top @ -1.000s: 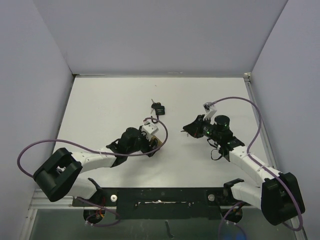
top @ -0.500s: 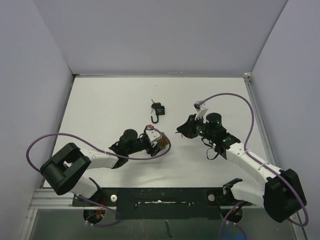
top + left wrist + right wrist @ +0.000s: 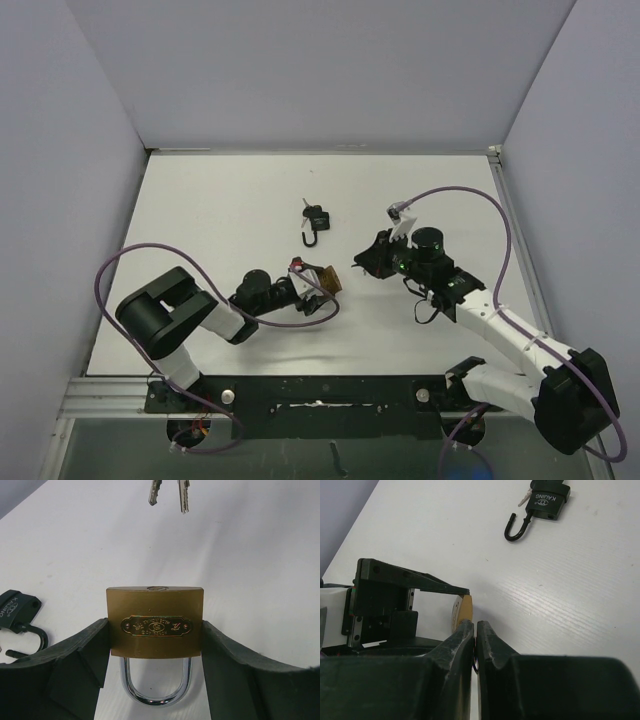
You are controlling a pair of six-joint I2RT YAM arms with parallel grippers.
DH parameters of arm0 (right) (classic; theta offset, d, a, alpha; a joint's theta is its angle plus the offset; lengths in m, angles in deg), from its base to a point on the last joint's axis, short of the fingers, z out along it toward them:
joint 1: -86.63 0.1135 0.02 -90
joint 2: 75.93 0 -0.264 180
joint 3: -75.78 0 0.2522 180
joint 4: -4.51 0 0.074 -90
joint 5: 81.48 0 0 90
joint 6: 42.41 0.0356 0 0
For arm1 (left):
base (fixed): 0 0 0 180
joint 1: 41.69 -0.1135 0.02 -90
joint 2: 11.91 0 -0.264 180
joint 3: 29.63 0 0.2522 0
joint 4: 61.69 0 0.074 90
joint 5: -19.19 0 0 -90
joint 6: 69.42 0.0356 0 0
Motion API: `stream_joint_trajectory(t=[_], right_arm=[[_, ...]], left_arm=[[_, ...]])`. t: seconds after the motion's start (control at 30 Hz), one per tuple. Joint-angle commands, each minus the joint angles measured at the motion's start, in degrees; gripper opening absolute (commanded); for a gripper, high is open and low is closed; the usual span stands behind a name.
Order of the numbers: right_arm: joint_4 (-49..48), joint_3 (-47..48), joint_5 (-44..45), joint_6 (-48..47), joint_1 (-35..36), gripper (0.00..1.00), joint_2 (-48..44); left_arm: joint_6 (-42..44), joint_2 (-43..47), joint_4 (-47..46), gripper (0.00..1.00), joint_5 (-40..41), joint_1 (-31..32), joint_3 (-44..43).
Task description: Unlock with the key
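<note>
My left gripper (image 3: 322, 279) is shut on a brass padlock (image 3: 330, 279), fingers on its two sides. In the left wrist view the padlock (image 3: 155, 622) is held with its steel shackle toward the camera and its keyhole face pointing away. Two silver keys (image 3: 183, 495) hang just beyond it at the top edge. My right gripper (image 3: 366, 262) is shut on the key ring, a short gap right of the padlock. In the right wrist view its fingers (image 3: 462, 640) are pressed together just in front of the brass padlock (image 3: 464, 609); the keys themselves are hidden there.
A black padlock (image 3: 317, 218) with an open shackle and its own key lies on the white table behind the grippers; it also shows in the right wrist view (image 3: 548, 500) and in the left wrist view (image 3: 17, 611). Purple cables loop beside both arms.
My left gripper has carried the brass padlock to the right, and the left arm has folded in closer. My right gripper has moved left with the keys, so the gap between them has narrowed.
</note>
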Motion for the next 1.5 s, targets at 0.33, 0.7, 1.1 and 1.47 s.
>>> stream_joint_trajectory(t=[0.33,0.7,1.1,1.47], right_arm=[[-2.20,0.18,3.06,-1.25,3.34,0.00,-4.17],[-2.04,1.04,9.40,-2.84,9.73,0.00,-2.00],[-2.88,1.03,11.38,-2.50,10.80,0.00,-1.81],[-3.16,1.19,10.72,-2.11,11.19,0.00,-0.83]], left_arm=[[-1.88,2.54,-16.84,0.00,-3.32,-0.38,-1.57],[-2.85,4.20,-16.82,0.00,-1.82,-0.37,-1.15],[-1.98,5.64,-16.75,0.00,-4.20,-0.28,0.53],[-1.34,5.61,-16.75,0.00,-4.89,0.16,-0.16]])
